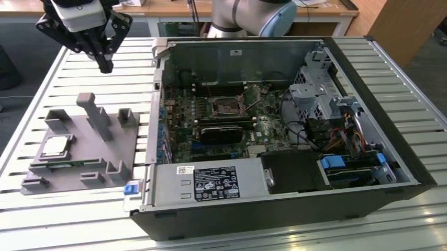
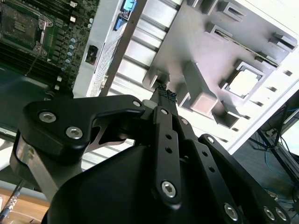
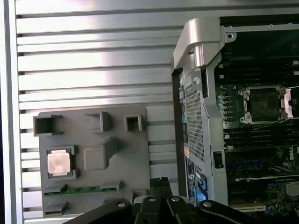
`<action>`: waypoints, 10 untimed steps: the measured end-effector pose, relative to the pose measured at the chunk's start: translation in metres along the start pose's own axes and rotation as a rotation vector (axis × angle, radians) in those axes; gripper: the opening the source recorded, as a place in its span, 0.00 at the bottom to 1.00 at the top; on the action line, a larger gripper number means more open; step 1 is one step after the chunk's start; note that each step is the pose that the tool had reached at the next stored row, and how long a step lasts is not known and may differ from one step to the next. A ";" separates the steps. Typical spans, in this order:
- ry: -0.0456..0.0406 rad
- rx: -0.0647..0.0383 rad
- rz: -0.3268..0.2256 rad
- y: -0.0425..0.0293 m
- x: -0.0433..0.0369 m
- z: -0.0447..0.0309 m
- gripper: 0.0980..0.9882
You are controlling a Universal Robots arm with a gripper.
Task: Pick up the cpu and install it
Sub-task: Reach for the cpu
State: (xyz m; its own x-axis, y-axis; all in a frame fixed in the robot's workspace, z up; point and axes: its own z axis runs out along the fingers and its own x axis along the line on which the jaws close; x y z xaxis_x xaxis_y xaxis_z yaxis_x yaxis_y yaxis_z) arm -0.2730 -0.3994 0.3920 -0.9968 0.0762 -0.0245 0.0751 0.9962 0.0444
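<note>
**Jaws shut and empty over the tray, chip not yet lifted**

Jaws were pressed together with nothing between them as the black gripper (image 1: pixel 105 65) hung well above the slatted metal table (image 1: pixel 63 89). In the first wrist view its tips (image 3: pixel 160 181) seemed to sit over the strip between the grey moulded parts tray (image 3: pixel 135 158) and the wall of the open black computer case (image 1: pixel 279 219).

The cpu (image 1: pixel 56 146), a small flat square chip with a silvery top plate, lay flat in its framed pocket on the tray, well apart from the gripper. We read this as the approach to the pick, with nothing yet grasped.

Taking the chip would, we judged, call for:
- opening the fingers before any descent
- centring over the pocket, whose raised frame hugged the chip's edges closely
- coming straight down

The tray's tall grey post (image 1: pixel 94 112) stood just beside the pocket, and a narrow green memory stick (image 3: pixel 79 190) lay in a slot near it, so room on those sides looked tight. Above the tray the air was open.

Inside the case, the square metal-framed socket (image 1: pixel 227 106) on the green motherboard (image 1: pixel 272 130) sat between the case's wall and a grey drive cage (image 1: pixel 314 97). We could not tell whether its retaining plate was raised.
</note>
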 end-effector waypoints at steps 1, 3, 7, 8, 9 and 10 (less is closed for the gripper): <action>0.0000 0.000 0.000 -0.0001 0.0008 0.0000 0.01; 0.0001 0.000 0.000 -0.0002 0.0025 -0.0001 0.01; 0.0000 0.000 0.000 -0.0005 0.0061 -0.0001 0.01; 0.0001 0.000 0.000 -0.0005 0.0069 -0.0001 0.01; 0.0001 0.000 0.000 -0.0006 0.0078 -0.0001 0.01; 0.0000 0.000 0.000 -0.0007 0.0087 -0.0001 0.01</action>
State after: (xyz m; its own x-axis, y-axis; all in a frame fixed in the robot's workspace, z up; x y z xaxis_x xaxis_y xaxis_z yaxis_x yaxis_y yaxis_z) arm -0.2817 -0.3994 0.3919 -0.9968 0.0762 -0.0245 0.0750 0.9962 0.0444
